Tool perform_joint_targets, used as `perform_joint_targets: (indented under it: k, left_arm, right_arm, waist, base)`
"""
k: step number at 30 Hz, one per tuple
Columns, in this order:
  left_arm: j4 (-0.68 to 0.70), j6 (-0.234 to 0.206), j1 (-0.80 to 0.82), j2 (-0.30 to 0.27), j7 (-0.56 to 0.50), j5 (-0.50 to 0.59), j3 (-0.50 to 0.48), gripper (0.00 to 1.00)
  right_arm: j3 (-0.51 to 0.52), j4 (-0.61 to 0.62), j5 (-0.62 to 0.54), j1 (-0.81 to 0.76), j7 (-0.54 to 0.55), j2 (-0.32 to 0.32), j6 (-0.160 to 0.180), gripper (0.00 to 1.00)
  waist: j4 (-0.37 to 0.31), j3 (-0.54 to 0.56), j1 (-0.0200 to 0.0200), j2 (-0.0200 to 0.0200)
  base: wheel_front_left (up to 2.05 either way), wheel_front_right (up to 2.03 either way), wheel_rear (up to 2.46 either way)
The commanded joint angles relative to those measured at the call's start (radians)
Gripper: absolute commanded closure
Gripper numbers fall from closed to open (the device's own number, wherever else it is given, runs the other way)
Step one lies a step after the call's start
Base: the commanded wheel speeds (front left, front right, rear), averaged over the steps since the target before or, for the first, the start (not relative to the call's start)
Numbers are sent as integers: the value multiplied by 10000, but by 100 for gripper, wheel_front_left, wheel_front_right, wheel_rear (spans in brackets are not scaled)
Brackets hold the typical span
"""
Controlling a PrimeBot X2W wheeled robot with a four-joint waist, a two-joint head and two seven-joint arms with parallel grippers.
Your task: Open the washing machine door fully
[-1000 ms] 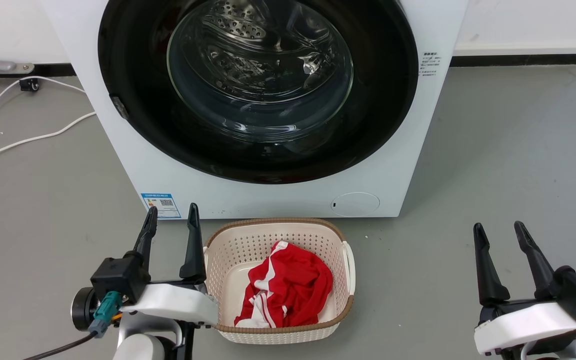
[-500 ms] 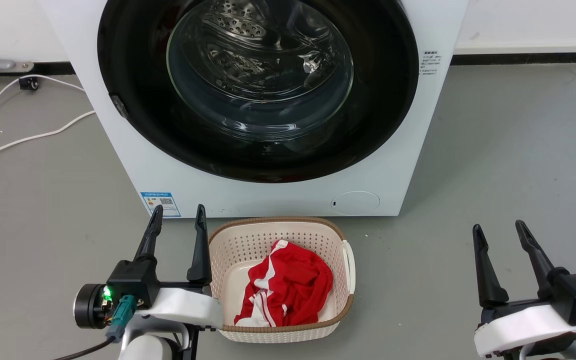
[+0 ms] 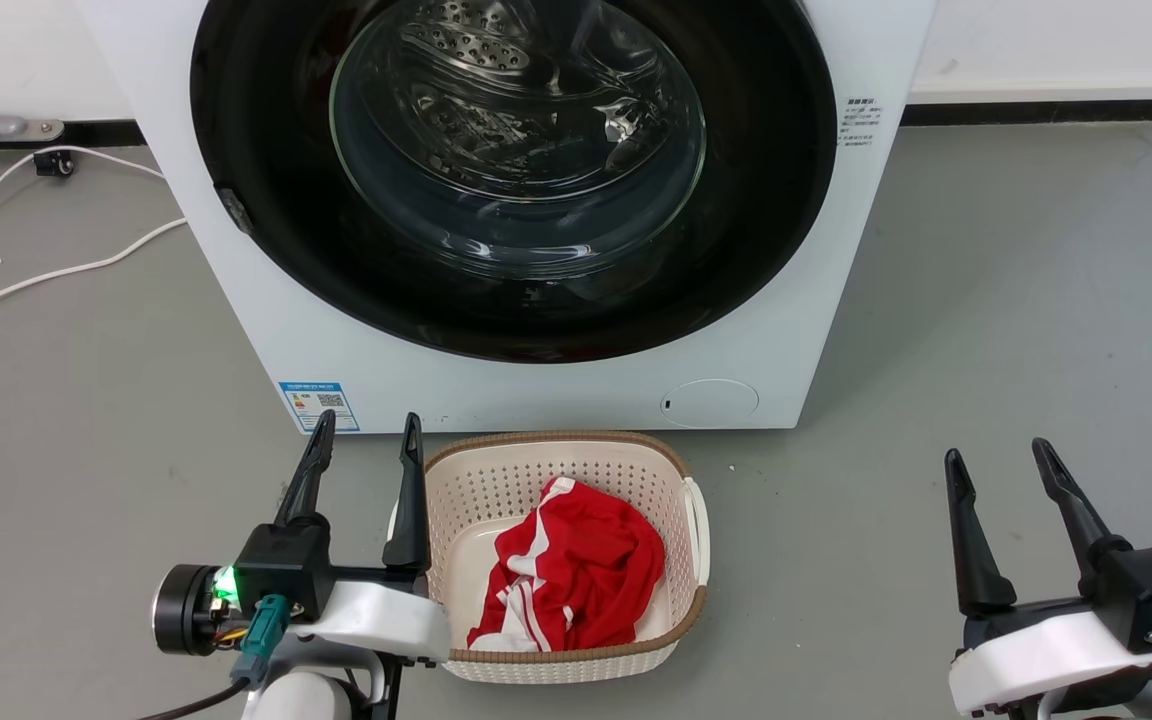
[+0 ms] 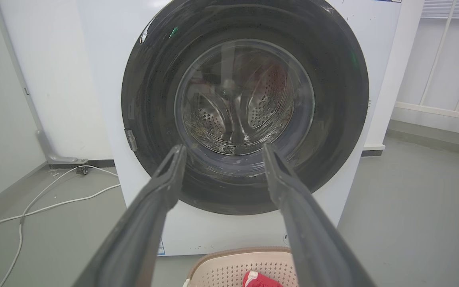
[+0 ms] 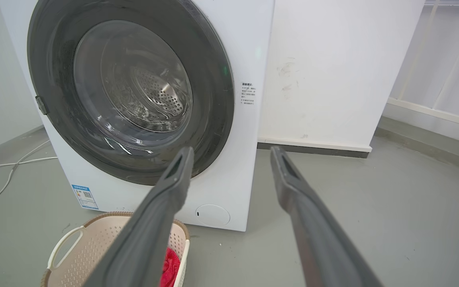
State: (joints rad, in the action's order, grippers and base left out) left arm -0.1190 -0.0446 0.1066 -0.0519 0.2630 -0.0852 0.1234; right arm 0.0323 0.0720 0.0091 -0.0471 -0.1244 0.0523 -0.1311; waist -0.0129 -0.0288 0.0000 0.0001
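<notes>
**Operator:** What is hidden or cut off?

**Guide:** In your head view, the top of the washing machine (image 3: 556, 385) and the upper arc of the washing machine door (image 3: 766, 200) run off the top edge. The drum (image 4: 213, 119) shows only through the glass and its reflections, so you cannot tell what lies inside it. The print beside the door is too small to read.

**Operator:** Where is the door, and how do the grippers stand?

**Guide:** The door lies flat against the front of the machine, shut. A small grey tab (image 3: 234, 210) sits on its left rim. The left gripper (image 3: 368, 420) is at your lower left with its fingers spread apart, just beside the rim of the basket (image 3: 556, 445). The right gripper (image 3: 997, 450) is at your lower right, fingers likewise apart, and well apart from the machine.

**Operator:** Describe the surface and the room.

**Guide:** The floor (image 3: 986, 300) is smooth and grey. A white wall (image 5: 325, 71) stands behind and to the right of the machine. A white cable (image 3: 66, 272) loops across the floor on the machine's left. The basket stands on the floor just in front of the machine, below the door, with a red garment (image 3: 576, 570) crumpled in it.

**Operator:** Where is there room to move?

**Guide:** To the right of the machine the floor runs open as far as the wall and a white rail (image 5: 432, 113). On the left the cable crosses the floor. The basket stands between your two grippers, nearer the left one.
</notes>
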Motion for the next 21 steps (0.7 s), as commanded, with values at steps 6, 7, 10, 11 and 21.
perform_joint_targets:
  k: [6, 7, 10, 11, 21]
  left_arm:
    - [-44, -27, 88, 15, 27, -56, -16, 0]
    - [-38, -33, 94, 16, 27, -51, -17, 0]
    - [-35, -43, 88, 16, 27, -40, -17, 0]
    - [-33, -49, 87, 17, 27, -40, -23, 0]
    - [16, -67, 79, 18, 27, -65, -33, 0]
  right_arm:
    - [30, -29, 73, -52, -64, -37, 7, 0]
    - [32, -31, 86, -46, -60, -37, 5, 0]
    - [40, -65, 161, -39, -29, -37, 5, 92]
    - [28, -74, 179, -32, -23, -37, 5, 100]
    - [-21, -200, 821, 38, -52, -37, 5, 100]
  waist:
    - [8, -30, 0, -1]
    - [7, -43, 0, -1]
    - [2, -64, 0, -1]
    - [-1, -74, 0, -1]
    - [-13, -121, 0, -1]
  base:
    - [0, 0, 0]
    - [0, 0, 0]
    - [0, 0, 0]
    - [0, 0, 0]
    - [0, 0, 0]
